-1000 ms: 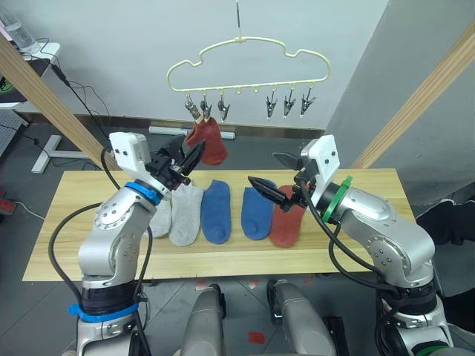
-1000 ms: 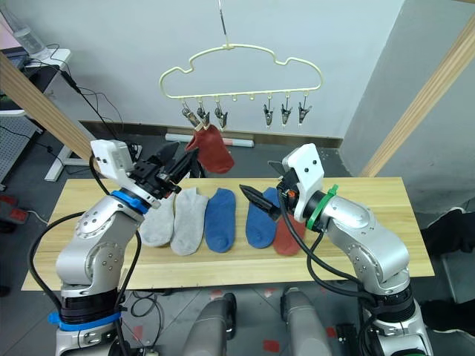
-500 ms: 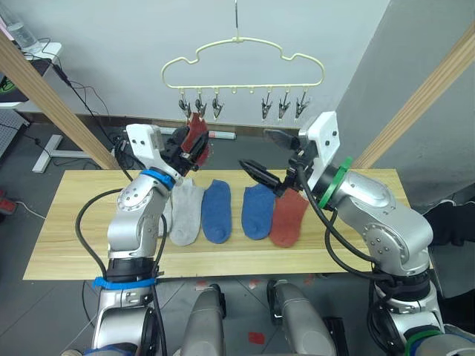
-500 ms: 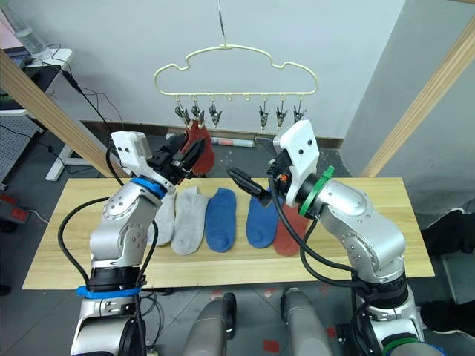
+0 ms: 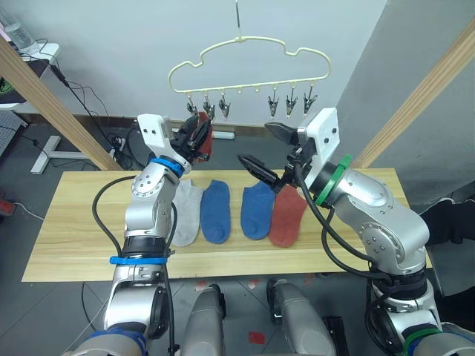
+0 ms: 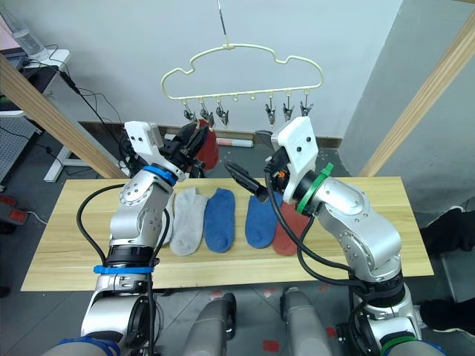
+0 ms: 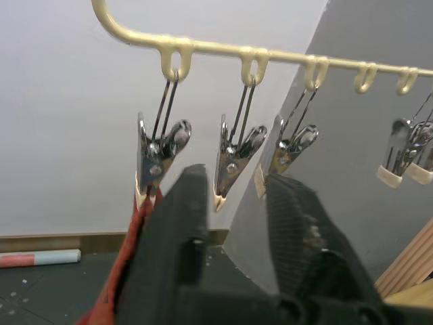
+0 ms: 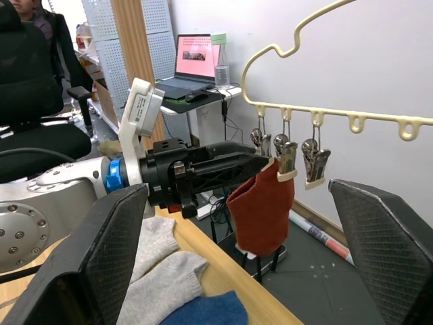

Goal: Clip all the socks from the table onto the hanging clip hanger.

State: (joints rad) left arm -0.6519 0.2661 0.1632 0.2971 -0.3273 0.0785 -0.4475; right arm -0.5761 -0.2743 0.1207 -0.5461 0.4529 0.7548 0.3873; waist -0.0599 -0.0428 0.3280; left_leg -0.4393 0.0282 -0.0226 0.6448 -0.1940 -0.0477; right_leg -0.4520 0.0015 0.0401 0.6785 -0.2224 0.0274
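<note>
The pale-yellow clip hanger [image 5: 249, 63] hangs above the far edge of the table [image 5: 74, 222]. My left gripper [image 5: 194, 137] is raised to its three left clips [image 7: 157, 154]. Its fingers [image 7: 179, 230] stand open with nothing between them. A rust red sock [image 8: 260, 210] hangs by its top corner at one of those clips and rests against the outside of one finger. My right gripper [image 5: 261, 148] is open wide in the air, below the hanger's middle. On the table lie a grey sock [image 5: 185, 211], two blue socks [image 5: 217, 210] [image 5: 257, 210] and a red sock [image 5: 288, 215].
Thick wooden poles slant up on the left [image 5: 44, 96] and the right [image 5: 427, 93]. Another grey sock [image 6: 165, 230] lies half hidden behind my left arm. A desk with a laptop [image 8: 196, 64] and a seated person [image 8: 34, 40] are off to the left.
My left gripper moved sideways and slightly down by the left clips, where the red sock already hung. My right gripper lifted up and toward the hanger.
</note>
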